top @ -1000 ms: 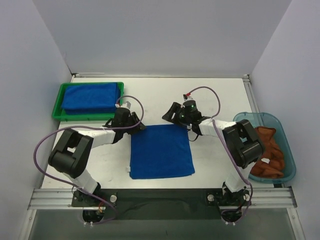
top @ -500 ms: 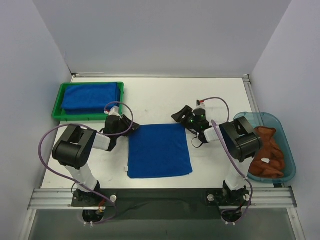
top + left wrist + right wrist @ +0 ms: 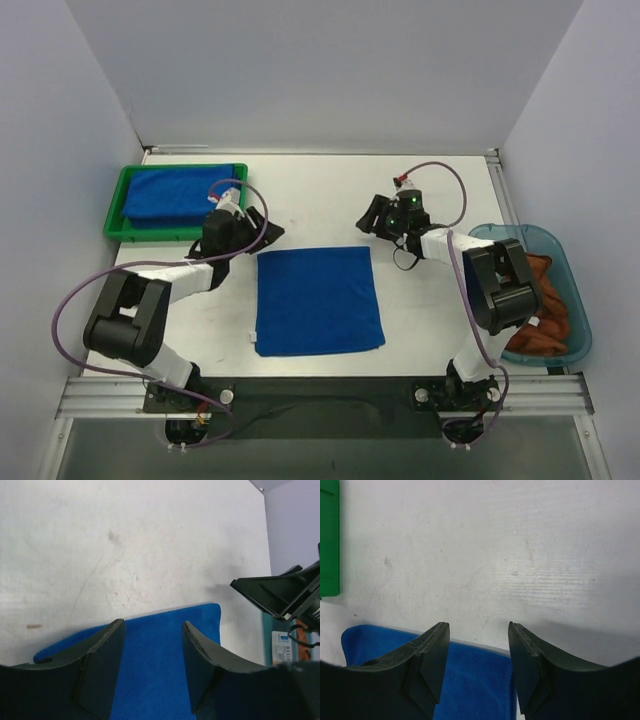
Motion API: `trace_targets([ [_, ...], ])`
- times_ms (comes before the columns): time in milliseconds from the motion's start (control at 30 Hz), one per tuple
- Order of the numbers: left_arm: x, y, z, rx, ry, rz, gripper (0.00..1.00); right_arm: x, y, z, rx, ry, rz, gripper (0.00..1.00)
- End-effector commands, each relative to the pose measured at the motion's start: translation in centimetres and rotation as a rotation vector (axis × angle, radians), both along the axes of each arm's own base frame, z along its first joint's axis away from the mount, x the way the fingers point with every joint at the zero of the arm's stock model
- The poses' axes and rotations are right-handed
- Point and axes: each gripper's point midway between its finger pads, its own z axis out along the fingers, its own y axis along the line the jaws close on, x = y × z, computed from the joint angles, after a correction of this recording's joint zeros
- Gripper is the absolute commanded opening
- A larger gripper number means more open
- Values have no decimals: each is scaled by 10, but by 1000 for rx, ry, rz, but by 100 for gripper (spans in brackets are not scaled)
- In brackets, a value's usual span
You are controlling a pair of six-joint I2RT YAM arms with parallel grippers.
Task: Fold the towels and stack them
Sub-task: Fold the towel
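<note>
1. Centre: folded royal-blue terry towel lies flat as a rough square on the white table, btwn the 2 arms, its near edge twd their bases
2. The left gripper is at the towel's far-left corner; jaws stand moderately apart w/ nothing btwn them. Its wrist view shows blue cloth below the gap & bare table beyond
3. The right gripper is at the far-right corner, angled twd the left one; jaws parted about as much, holding nothing. The towel's far edge shows under & btwn its fingers
4. Neither gripper's fingertips touch the cloth
5. Far left: green plastic tray holds a stack of blue folded towels that fills most of it, well apart from the centre towel
6. Right edge: translucent teal plastic bin holds a crumpled rust-brown towel; the right arm's elbow covers part of it in the top view
7. Left wrist view also catches the right gripper's dark body at its right side, w/ a strip of the teal bin below it
</note>
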Motion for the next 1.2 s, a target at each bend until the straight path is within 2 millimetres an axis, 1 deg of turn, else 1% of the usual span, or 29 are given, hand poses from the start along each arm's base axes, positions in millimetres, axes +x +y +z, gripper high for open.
trace_targets([
  [0, 8, 9, 32, 179, -81, -73, 61, -19, -13, 6, -163, 92, 139, 50],
  [33, 2, 14, 22, 233, -24, -83, 65, -13, -13, 10, -188, 90, 161, 49],
  [67, 3, 19, 21, 276, -16, -86, 66, -21, -17, 2, -214, 146, 178, 47],
  [100, 7, 22, 28, 336, -39, -104, 66, -22, -15, 2, -222, 159, 204, 46],
  [133, 1, 29, 18, 383, 7, -114, 66, -20, -15, 1, -234, 182, 220, 45],
  [167, -1, 35, 13, 427, 33, -111, 66, -26, -17, -3, -255, 218, 244, 44],
  [267, -4, 49, 5, 531, 72, -122, 67, -28, -15, -7, -259, 245, 271, 42],
  [333, -5, 53, 0, 559, 90, -131, 67, -29, -14, -9, -255, 256, 283, 40],
  [433, -6, 53, -17, 568, 142, -155, 66, -31, -11, -13, -258, 273, 305, 40],
  [533, -8, 52, -28, 571, 173, -177, 66, -35, -10, -18, -266, 302, 317, 39],
  [633, -11, 56, -46, 595, 220, -185, 66, -37, -10, -24, -277, 328, 333, 39],
  [700, -10, 57, -50, 610, 231, -191, 66, -38, -11, -27, -281, 345, 335, 39],
  [733, -11, 59, -55, 621, 251, -192, 65, -38, -11, -30, -285, 351, 341, 39],
  [833, -9, 62, -61, 645, 270, -189, 65, -37, -10, -37, -306, 361, 354, 39],
  [933, -9, 65, -68, 661, 295, -194, 61, -39, -8, -43, -332, 377, 378, 39],
  [1100, -8, 68, -74, 689, 319, -225, 57, -44, 0, -54, -379, 402, 429, 39],
  [1167, -8, 68, -75, 695, 325, -239, 56, -45, -1, -57, -390, 413, 433, 39],
])
